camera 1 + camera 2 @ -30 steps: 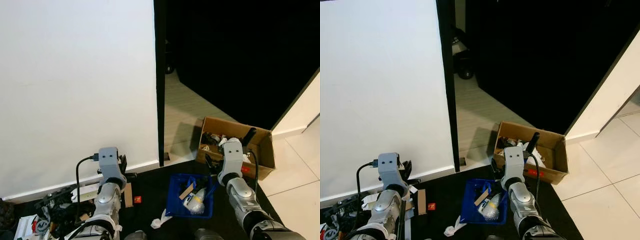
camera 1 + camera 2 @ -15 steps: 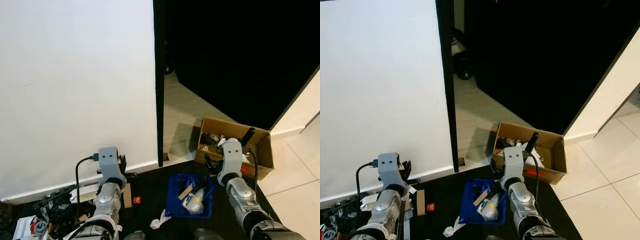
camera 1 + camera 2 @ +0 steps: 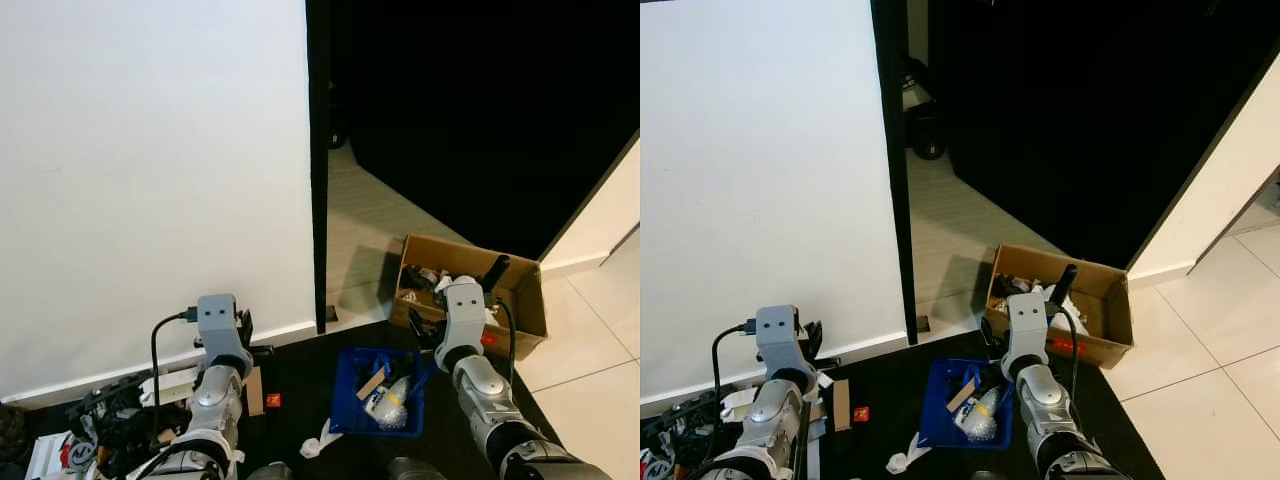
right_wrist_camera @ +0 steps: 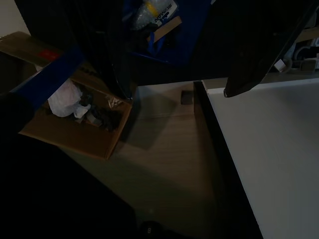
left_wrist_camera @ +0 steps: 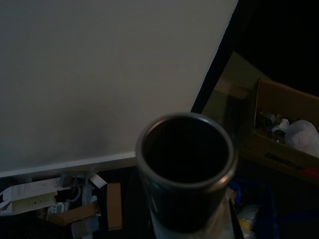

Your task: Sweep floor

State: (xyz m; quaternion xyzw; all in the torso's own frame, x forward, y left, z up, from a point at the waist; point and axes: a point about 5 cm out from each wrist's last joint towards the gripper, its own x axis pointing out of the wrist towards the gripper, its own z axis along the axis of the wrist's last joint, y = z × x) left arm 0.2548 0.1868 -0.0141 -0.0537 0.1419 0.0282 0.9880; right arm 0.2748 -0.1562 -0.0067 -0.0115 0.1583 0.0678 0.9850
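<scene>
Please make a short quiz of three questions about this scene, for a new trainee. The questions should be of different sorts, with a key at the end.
1. True or false: the blue bin stands inside the cardboard box.
2. Multiple choice: what lies by the wall under the left arm? A) a clutter of cables and small things B) a stack of plates C) a folded towel
3. Fill the gap: behind the box, the doorway is ____.

Key: 1 false, the bin stands on the dark floor beside the box. 2 A. 3 dark.
</scene>
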